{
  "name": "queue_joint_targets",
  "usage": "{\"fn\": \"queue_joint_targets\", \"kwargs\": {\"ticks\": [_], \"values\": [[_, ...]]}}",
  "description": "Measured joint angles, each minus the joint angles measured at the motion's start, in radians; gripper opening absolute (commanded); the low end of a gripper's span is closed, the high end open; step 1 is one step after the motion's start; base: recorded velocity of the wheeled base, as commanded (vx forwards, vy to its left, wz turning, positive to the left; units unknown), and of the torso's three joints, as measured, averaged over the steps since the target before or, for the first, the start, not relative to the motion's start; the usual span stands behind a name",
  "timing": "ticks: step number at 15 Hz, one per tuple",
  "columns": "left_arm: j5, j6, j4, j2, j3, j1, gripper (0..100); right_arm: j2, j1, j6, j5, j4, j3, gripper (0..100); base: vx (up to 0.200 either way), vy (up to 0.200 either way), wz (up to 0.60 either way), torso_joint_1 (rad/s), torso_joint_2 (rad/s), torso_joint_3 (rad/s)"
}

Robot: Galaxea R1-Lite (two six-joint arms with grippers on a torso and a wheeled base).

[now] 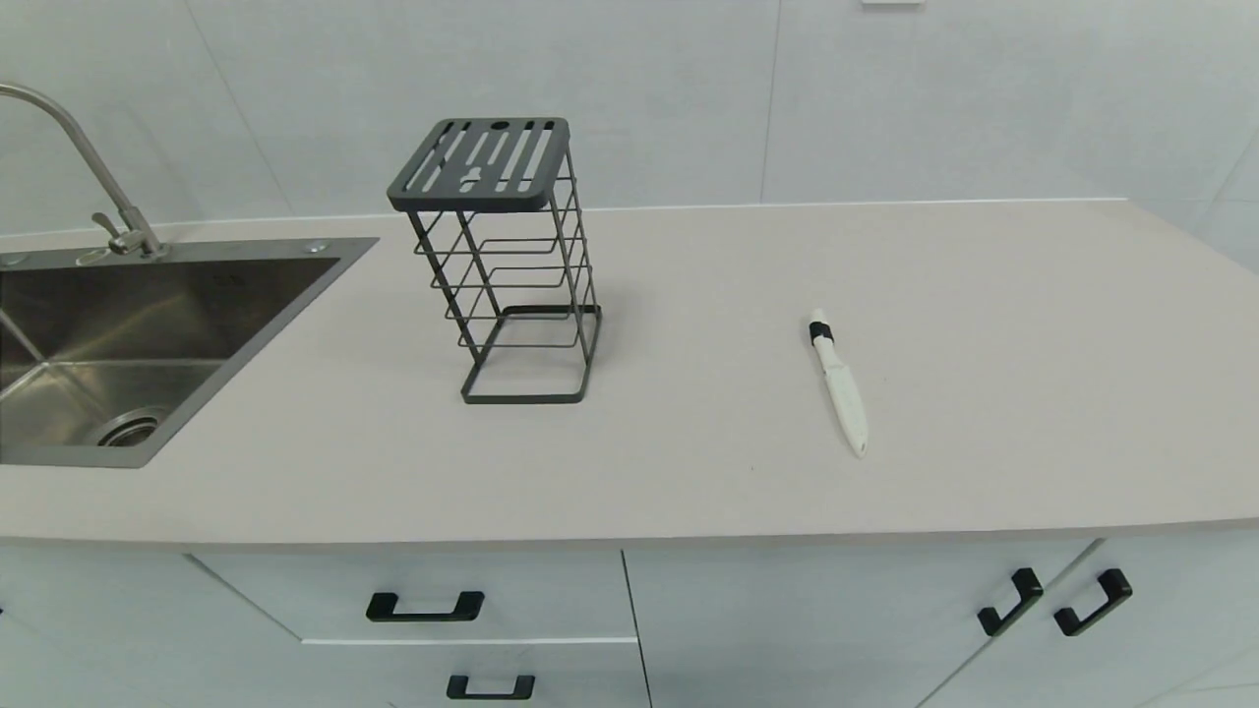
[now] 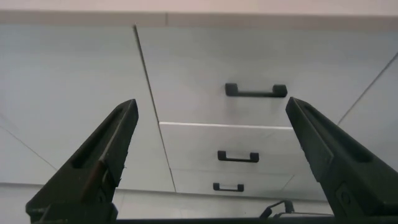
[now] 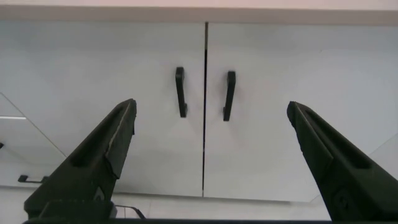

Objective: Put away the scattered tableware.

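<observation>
Both held low facing cabinets, left end effector released wide, right end effector released wide

Left gripper: two fingers, dark, near black, matte. Long wedge shape, broad at base, narrowing to blunt tip. Inner faces flat.
Right gripper: same build, fingers same dark tone, shallow recess along outer face.
Thin dark curved piece by each base (cable or bracket, cannot tell).

Cropped parts
The sink and tap run past the head view's left edge; left hand and right hand are cropped at the finger bases.
</observation>
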Motion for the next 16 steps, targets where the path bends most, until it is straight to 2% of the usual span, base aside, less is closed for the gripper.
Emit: {"fn": "queue_joint_targets", "kwargs": {"ticks": [16], "values": [[0.000,-0.001,0.000,0.000,0.000,0.000,100,0.000,0.000,0.001,0.000,0.000,0.000,100,0.000,0.000,0.00,0.286,-0.55,-0.264]]}}
